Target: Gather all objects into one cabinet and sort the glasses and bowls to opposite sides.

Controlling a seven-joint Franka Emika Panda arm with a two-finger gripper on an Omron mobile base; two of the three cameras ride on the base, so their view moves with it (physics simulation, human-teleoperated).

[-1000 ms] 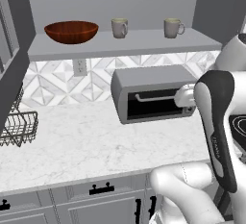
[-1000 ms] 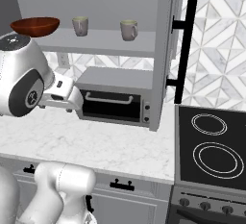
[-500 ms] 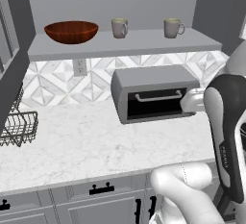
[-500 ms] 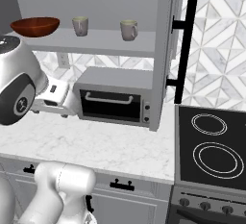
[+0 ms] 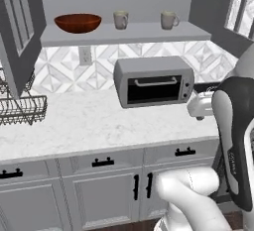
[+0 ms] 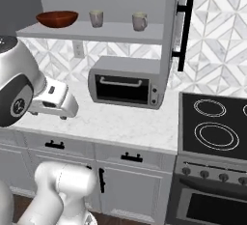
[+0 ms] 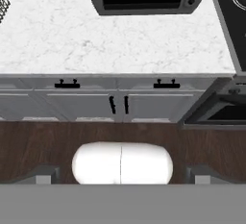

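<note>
On the shelf of the open upper cabinet (image 5: 124, 32) stands a wide reddish-brown bowl (image 5: 78, 23) at the left. A beige mug (image 5: 120, 20) is in the middle and a second beige mug (image 5: 169, 20) at the right. From the right base view the same bowl (image 6: 57, 19) and the two mugs (image 6: 96, 18) (image 6: 139, 21) line up along the shelf. My gripper (image 7: 122, 176) is open and empty, its fingertips (image 7: 45, 175) far apart, looking down over the counter's front edge. It hangs well below the shelf, in front of the toaster oven.
A grey toaster oven (image 5: 154, 81) sits on the marble counter (image 5: 84, 121) under the shelf. A wire dish rack (image 5: 20, 108) is at the far left. The cabinet door (image 6: 183, 26) stands open at the right, above a black stovetop (image 6: 214, 127).
Both base views have shifted, so the camera moved; the scene now sits a little higher and farther off. My hand has drawn slightly back and down from the toaster oven, still open.
</note>
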